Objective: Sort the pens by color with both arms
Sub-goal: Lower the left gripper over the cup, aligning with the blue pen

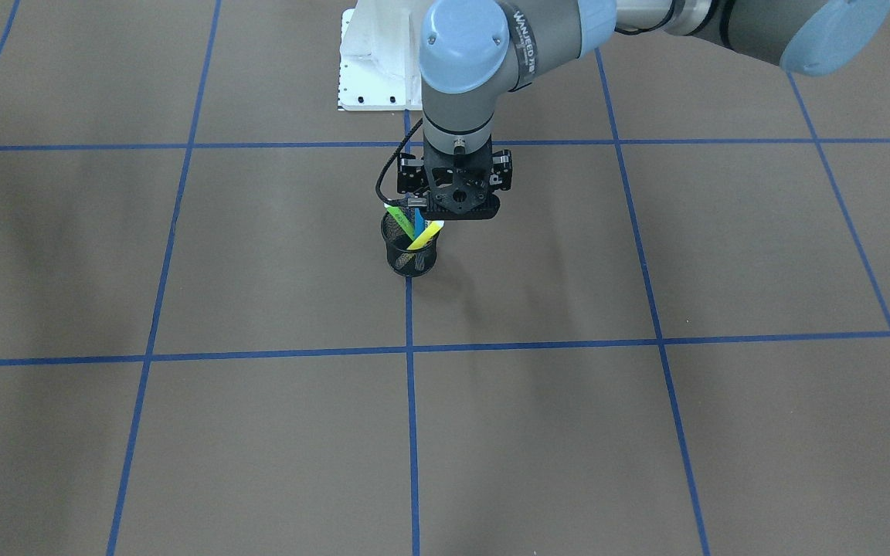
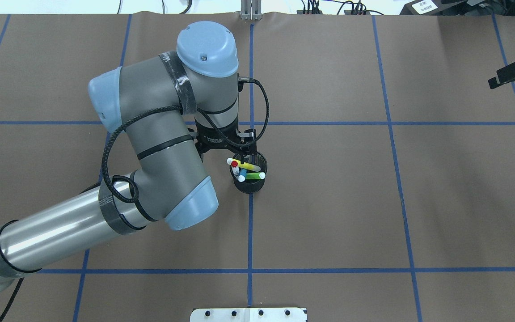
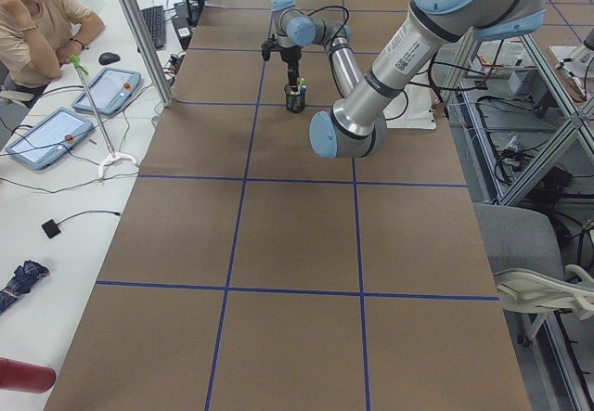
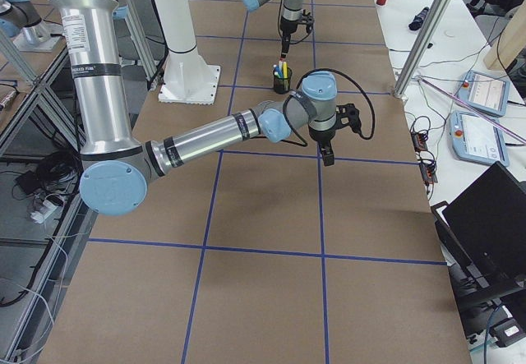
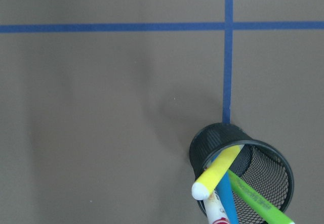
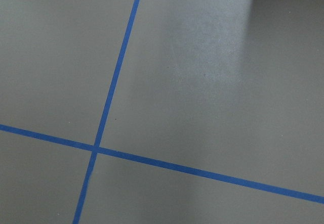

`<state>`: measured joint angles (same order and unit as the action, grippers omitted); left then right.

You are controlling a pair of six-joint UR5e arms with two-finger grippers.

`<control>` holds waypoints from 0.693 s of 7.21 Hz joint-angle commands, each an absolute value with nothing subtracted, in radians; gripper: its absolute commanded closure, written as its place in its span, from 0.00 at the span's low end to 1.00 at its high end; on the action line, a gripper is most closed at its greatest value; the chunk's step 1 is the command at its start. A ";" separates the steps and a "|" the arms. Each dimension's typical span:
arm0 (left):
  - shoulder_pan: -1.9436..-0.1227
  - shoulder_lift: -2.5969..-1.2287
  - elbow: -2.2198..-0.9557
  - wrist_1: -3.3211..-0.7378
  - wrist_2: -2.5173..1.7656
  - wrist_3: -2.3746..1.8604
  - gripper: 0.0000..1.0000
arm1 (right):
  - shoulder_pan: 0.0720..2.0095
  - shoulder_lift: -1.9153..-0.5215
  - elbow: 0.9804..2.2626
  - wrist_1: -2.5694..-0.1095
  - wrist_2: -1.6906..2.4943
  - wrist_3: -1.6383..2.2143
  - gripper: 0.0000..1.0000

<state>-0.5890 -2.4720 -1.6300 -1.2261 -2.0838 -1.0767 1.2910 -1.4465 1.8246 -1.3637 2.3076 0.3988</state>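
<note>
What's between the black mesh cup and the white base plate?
Only blue tape on bare table, per the overhead view, from mesh cup to base plate.

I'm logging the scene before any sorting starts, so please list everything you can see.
mesh cup: one, black, on a tape line at mid-table
yellow pen, green pen, blue pen, red pen: one each, leaning in the mesh cup
table: one, brown, with a blue tape grid
pedestal base: one, white, at the robot's edge
tablets: two, pale, on the side bench
person: one, seated at that bench
left gripper: one, black, above the mesh cup
right gripper: one, black, over a tape crossing, away from the cup
</note>
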 commanded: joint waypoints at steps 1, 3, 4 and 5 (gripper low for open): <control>-0.551 -2.476 -1.628 -1.229 -2.137 -1.097 0.20 | 1.287 -1.447 1.822 -1.364 2.304 0.397 0.00; -0.549 -2.479 -1.626 -1.238 -2.138 -1.120 0.30 | 1.285 -1.447 1.821 -1.364 2.303 0.397 0.00; -0.549 -2.485 -1.626 -1.238 -2.138 -1.120 0.37 | 1.285 -1.447 1.819 -1.364 2.303 0.397 0.00; -0.549 -2.496 -1.628 -1.238 -2.137 -1.120 0.39 | 1.284 -1.445 1.819 -1.364 2.303 0.397 0.00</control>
<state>-0.5496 -2.4851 -1.6263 -1.2372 -2.1373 -1.1184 1.2851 -1.4463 1.8201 -1.3637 2.3026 0.3975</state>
